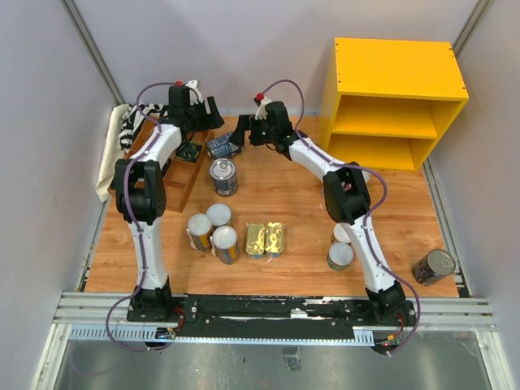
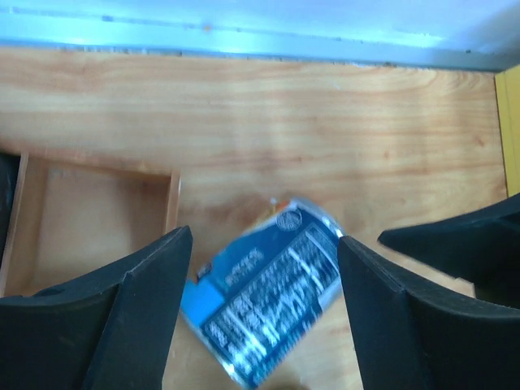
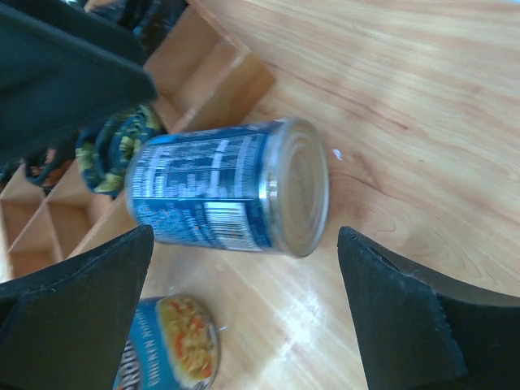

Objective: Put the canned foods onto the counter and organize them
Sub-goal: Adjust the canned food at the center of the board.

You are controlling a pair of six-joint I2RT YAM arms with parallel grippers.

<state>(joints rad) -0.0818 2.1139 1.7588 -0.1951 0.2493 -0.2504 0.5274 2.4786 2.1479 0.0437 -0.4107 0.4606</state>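
A blue-labelled can lies on its side on the wooden table by the brown tray's right edge. It shows in the left wrist view and the right wrist view. My left gripper is open, its jaws above the can without touching it. My right gripper is open too, just right of the same can. A second blue can stands upright nearby. The yellow counter stands at the back right with nothing on it.
The brown divided tray sits at the left with a cloth beside it. Three white-lidded cans, two gold tins and two cans stand nearer the front. One can stands at the right edge.
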